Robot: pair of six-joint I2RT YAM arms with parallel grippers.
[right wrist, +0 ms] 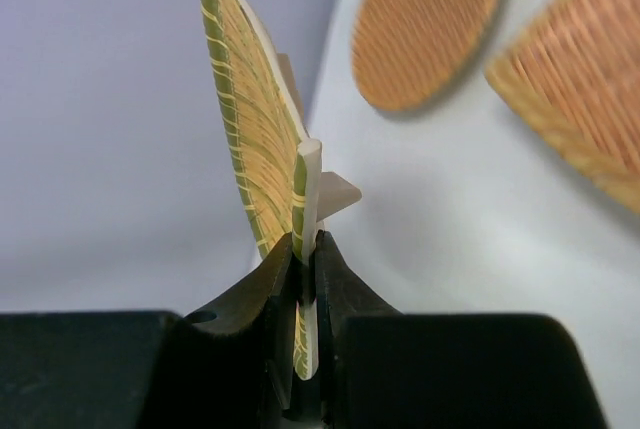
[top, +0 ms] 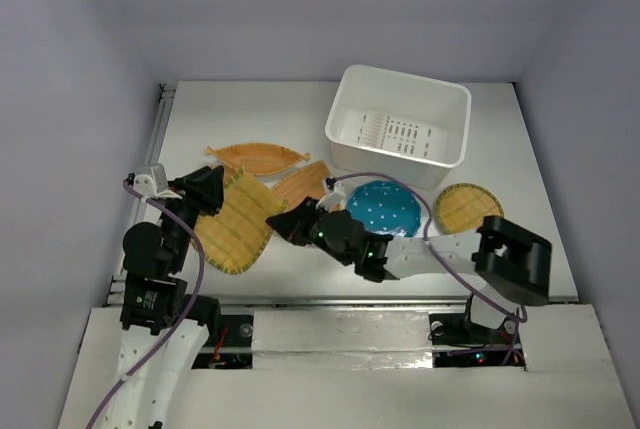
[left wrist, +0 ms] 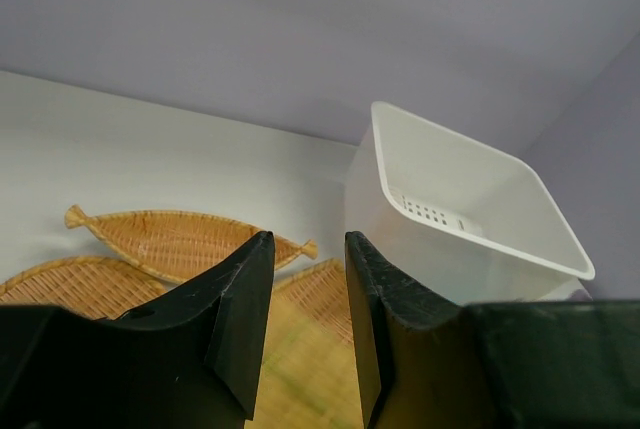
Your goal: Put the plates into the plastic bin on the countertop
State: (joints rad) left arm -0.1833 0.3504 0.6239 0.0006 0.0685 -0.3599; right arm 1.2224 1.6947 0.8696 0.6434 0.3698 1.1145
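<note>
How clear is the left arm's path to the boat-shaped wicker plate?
Likely yes: the boat-shaped wicker plate lies flat just ahead of the left gripper, jaws apart and empty. The right gripper clamps the square yellow mat, clear of that path.

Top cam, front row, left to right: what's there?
square yellow mat → right tool, clamped on its right edge → teal plate → round plate. Left out as overlapping: left tool, leaf plate, bin.
</note>
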